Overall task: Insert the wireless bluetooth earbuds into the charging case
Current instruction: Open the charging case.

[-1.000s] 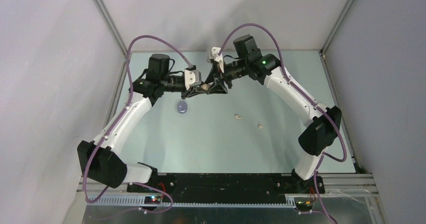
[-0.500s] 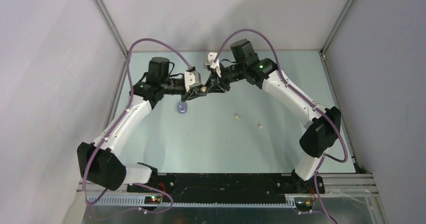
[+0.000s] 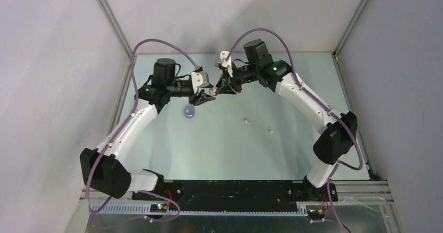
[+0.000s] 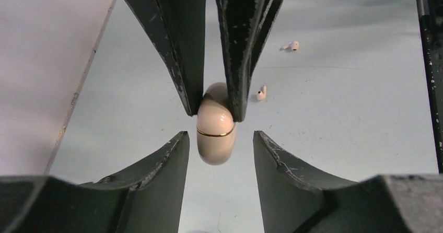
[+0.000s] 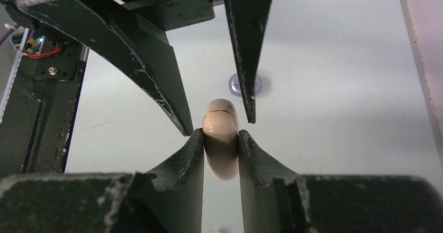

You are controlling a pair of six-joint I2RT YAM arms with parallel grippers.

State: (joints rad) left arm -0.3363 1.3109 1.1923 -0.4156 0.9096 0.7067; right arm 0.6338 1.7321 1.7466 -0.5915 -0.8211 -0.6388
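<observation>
The charging case [image 3: 213, 91] is a cream pill shape with a gold seam, held in the air between the two arms. My right gripper [image 5: 220, 132] is shut on one end of the case [image 5: 221, 139]. My left gripper [image 4: 220, 135] is open, its fingers either side of the case's other end [image 4: 214, 139] without touching it. In the top view the left gripper [image 3: 205, 96] and right gripper [image 3: 218, 88] meet at the back middle. Two white earbuds [image 3: 247, 121] [image 3: 270, 130] lie on the table, also in the left wrist view [image 4: 261, 92] [image 4: 291, 46].
A lavender rounded item [image 3: 189, 112] lies on the table under the left gripper and shows behind a finger in the right wrist view [image 5: 237, 84]. The table [image 3: 292, 86] is pale green, with grey walls and metal frame rails around it.
Both grippers stay together at the case. The right wrist dipped slightly toward the left arm and came back. The earbuds and the lavender item have not moved.
</observation>
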